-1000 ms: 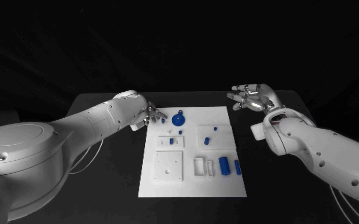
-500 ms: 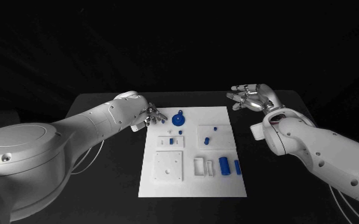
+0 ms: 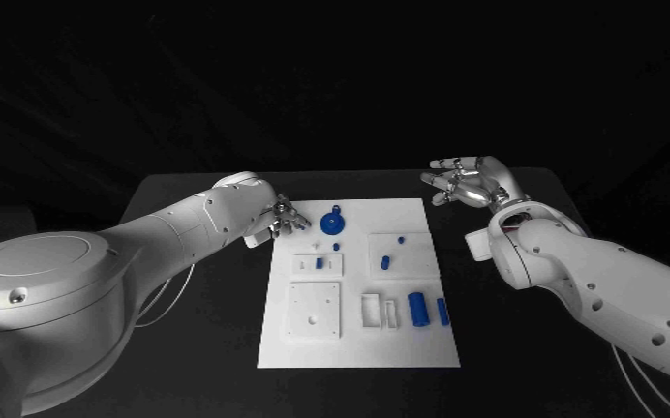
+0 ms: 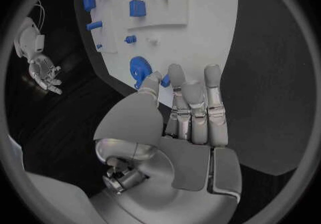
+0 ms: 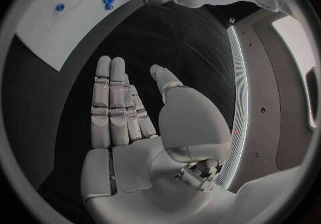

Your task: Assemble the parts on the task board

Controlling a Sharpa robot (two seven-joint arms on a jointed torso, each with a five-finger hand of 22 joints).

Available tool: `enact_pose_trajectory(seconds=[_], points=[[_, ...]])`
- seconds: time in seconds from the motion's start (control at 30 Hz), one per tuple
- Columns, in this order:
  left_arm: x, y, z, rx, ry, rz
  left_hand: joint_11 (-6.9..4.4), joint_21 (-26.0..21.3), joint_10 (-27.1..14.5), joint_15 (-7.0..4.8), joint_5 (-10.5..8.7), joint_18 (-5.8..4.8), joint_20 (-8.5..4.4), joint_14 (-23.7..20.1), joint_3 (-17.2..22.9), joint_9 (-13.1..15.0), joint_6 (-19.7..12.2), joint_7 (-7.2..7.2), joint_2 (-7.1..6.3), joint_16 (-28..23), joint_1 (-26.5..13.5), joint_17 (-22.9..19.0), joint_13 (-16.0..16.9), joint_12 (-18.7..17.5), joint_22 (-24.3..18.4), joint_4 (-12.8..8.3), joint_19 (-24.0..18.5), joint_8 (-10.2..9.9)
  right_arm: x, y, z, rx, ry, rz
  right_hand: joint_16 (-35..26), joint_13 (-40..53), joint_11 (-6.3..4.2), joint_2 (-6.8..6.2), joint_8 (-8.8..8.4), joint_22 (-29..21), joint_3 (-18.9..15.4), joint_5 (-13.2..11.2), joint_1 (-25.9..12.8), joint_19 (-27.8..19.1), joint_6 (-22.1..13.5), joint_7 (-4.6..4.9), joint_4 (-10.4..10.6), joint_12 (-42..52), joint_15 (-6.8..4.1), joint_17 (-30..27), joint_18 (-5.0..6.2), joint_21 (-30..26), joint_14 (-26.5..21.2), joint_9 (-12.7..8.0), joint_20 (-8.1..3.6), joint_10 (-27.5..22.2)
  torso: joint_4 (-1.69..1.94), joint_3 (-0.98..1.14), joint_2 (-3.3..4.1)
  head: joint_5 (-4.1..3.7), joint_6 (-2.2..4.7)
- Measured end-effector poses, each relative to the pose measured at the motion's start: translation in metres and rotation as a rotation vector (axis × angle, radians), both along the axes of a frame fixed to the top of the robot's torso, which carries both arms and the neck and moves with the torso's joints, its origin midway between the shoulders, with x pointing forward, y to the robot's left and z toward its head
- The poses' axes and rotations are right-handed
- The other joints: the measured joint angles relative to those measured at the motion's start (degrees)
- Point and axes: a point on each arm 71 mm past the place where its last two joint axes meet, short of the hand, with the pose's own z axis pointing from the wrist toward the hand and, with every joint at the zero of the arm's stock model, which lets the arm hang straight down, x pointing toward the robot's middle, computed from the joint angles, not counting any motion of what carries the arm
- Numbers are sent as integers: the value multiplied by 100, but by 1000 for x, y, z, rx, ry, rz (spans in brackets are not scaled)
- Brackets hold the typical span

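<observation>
Left hand creeps toward the small blue piece

The task board [image 3: 359, 283] lies mid-table. The left hand [image 3: 285, 217] has edged closer to the small blue piece [image 3: 334, 223] near the board's far left corner (fingers apart, holding nothing). The right hand [image 3: 468, 182] waits open.

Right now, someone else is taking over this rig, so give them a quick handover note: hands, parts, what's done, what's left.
Left hand: holds nothing, fingers apart, at the far left corner of the task board, fingertips close to the round blue part; I cannot tell if they touch it.
Right hand: open, holds nothing, over the bare table beyond the board's far right corner.
Parts: small blue pieces sit mid-board; two blue cylinders lie near the board's near right edge.
Done: cannot tell.
Left: seemingly most of the assembly.
</observation>
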Motion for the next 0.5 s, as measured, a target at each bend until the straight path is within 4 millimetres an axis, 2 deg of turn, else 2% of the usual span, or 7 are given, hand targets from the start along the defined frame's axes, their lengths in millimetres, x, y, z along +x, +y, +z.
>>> enact_pose_trajectory(seconds=[0.2,0.4,0.5], points=[[0,2,-1,-12,3,9,0,0,0,0,34,0,0,0,29,-12,0,0,44,0,43,0,-6,0,3,-29,0,-32,0,1,0,1,0,1,0,0,0,0,0,-8,0,0,0,0,0,0,0,0,0,0,0,0,0,0,0,0,-1,-2,1,3,-1],[0,2,-1,-28,6,16,0,0,0,0,135,0,0,0,188,-16,32,-32,233,0,180,1,-12,0,4,-188,0,-37,0,1,0,2,1,1,0,0,0,0,0,-8,0,0,0,0,0,0,0,0,0,0,0,0,0,0,0,0,9,-3,0,4,-12],[0,2,-1,-37,7,19,0,0,0,0,149,0,0,0,281,83,35,-35,266,23,179,1,-13,0,4,-250,0,37,0,1,0,2,1,1,0,0,0,0,0,-8,0,0,0,0,0,0,0,0,0,0,0,0,0,0,0,0,10,-3,-2,7,-13]])
